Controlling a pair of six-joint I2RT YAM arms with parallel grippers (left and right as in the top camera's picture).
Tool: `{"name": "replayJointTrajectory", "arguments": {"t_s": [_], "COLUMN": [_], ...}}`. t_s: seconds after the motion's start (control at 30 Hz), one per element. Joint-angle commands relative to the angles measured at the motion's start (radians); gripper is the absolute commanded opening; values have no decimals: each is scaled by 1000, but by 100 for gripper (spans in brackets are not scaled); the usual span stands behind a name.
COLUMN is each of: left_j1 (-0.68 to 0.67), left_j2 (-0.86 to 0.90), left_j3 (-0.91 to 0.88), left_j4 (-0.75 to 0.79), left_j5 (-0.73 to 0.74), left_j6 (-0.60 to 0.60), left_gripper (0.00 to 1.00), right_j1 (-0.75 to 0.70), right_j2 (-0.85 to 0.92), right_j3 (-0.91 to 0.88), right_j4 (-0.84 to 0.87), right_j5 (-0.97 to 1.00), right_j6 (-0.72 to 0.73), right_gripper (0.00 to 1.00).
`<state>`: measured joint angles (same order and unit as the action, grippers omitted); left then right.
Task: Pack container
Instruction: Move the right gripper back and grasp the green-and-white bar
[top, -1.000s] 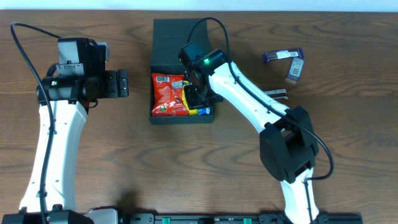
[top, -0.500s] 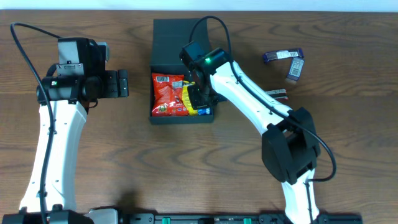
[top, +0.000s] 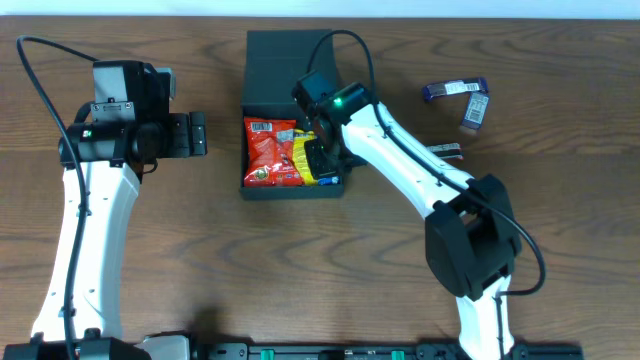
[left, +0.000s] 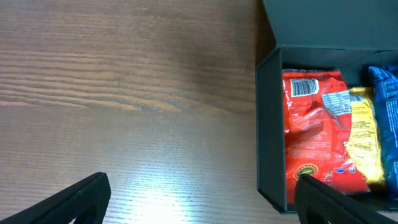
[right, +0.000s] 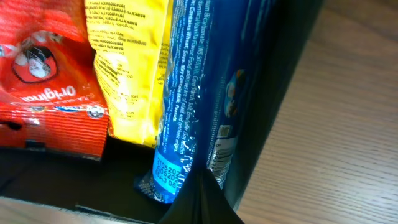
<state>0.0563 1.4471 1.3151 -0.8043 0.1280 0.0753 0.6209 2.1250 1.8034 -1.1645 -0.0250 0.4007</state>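
The container is a dark box with its flap lid open, lying flat behind it at the table's middle. Inside lie a red packet and a yellow packet. My right gripper reaches into the box's right side. In the right wrist view its fingers are pinched together on a blue packet that stands on edge between the yellow packet and the box wall. My left gripper is open and empty over bare table, left of the container.
Loose snack packets lie to the right of the box: a purple one, a small one beside it, and a flat one near the right arm. The table's far edge runs along the top of the overhead view.
My right gripper has shifted slightly to the right inside the box with the blue packet. The left arm has not moved.
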Motion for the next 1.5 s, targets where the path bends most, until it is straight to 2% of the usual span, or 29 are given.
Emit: {"name": "replayJointTrajectory", "arguments": {"t_s": [0.0, 0.17, 0.4, 0.53, 0.57, 0.63, 0.7, 0.8, 0.83, 1.17, 1.47], "left_j1": [2, 2, 2, 2, 2, 2, 2, 2, 2, 2, 2], "left_j2": [-9, -9, -9, -9, -9, -9, -9, -9, -9, -9, -9], "left_j3": [22, 22, 22, 22, 22, 22, 22, 22, 22, 22, 22], "left_j4": [0, 0, 0, 0, 0, 0, 1, 1, 1, 0, 0], "left_j5": [3, 3, 3, 3, 3, 3, 3, 3, 3, 3, 3], "left_j6": [-8, -8, -8, -8, -8, -8, -8, -7, -8, -7, 0], "left_gripper": [95, 95, 95, 95, 95, 95, 95, 95, 95, 95, 95], "right_j1": [-24, -129, -383, -453, -463, -474, -478, -478, -478, -486, -487], "right_j2": [-75, -167, -145, -114, -108, -92, -76, -58, -57, -56, -51], "right_j3": [74, 102, 95, 69, 54, 17, -26, -101, -123, -323, -346], "right_j4": [-2, -3, -51, -118, -126, -126, -115, -61, -42, 232, 373], "right_j5": [38, 188, 155, 137, 134, 117, 84, 64, 64, 65, 80], "right_j6": [-12, 165, 530, 686, 716, 771, 824, 872, 884, 1001, 1001], "right_gripper": [1, 6, 7, 8, 12, 32, 40, 62, 64, 66, 65]}}
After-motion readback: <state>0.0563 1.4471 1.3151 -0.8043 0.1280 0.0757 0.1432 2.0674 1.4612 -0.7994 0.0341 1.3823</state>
